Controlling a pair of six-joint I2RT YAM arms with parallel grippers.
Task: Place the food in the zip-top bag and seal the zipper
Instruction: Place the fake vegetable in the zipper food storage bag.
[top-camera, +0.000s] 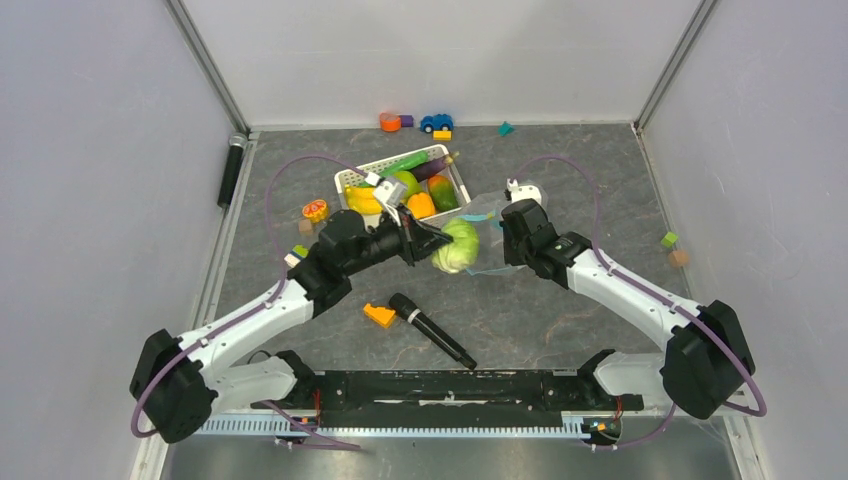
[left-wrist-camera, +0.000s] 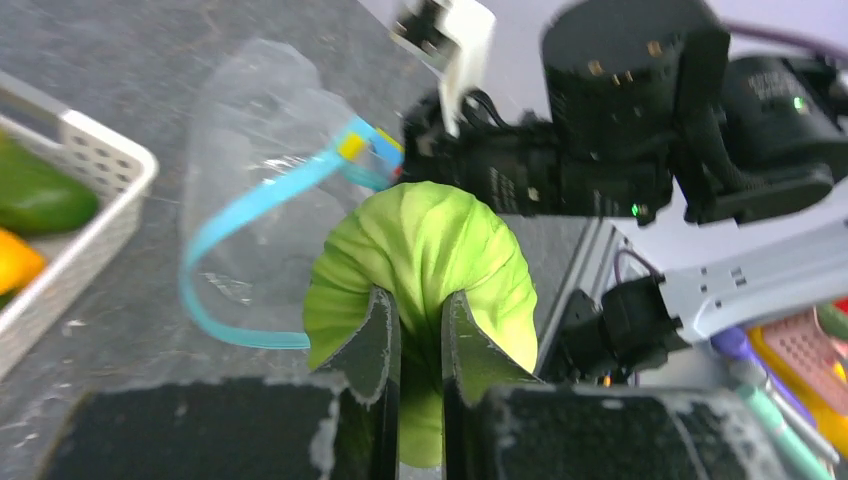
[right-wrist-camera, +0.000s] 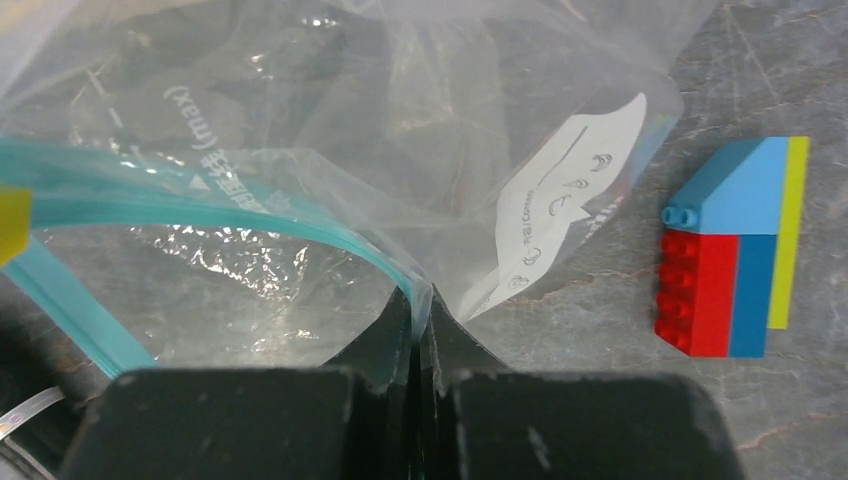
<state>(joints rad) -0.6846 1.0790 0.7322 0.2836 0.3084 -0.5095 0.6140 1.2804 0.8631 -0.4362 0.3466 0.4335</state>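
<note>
- The left end effector (left-wrist-camera: 420, 312) is clamped on the green cabbage (left-wrist-camera: 430, 235). Its two fingers pinch a fold at the near end, so the round head juts forward, ready to go in first.
- The cabbage hangs above the desk (top-camera: 560, 300), just in front of the mouth of the bag (left-wrist-camera: 255, 130) and not yet inside it.
- The right end effector (right-wrist-camera: 421, 305) is closed tight on the bag's rim, nipping the clear plastic together with the blue zipper (right-wrist-camera: 200, 195). This lifts one side of the mouth, so the strip bows into an open loop facing the cabbage.
- The rest of the bag slumps on the desk behind that loop. It looks empty as far as the pictures show, and its white label lies beside a toy block (right-wrist-camera: 735, 250).
- The other food (top-camera: 420, 203) lies in the white basket (top-camera: 346, 179), near the left arm and handy for later trips.
- Judging by this, the zipper is unsealed, and sealing comes last.
</note>
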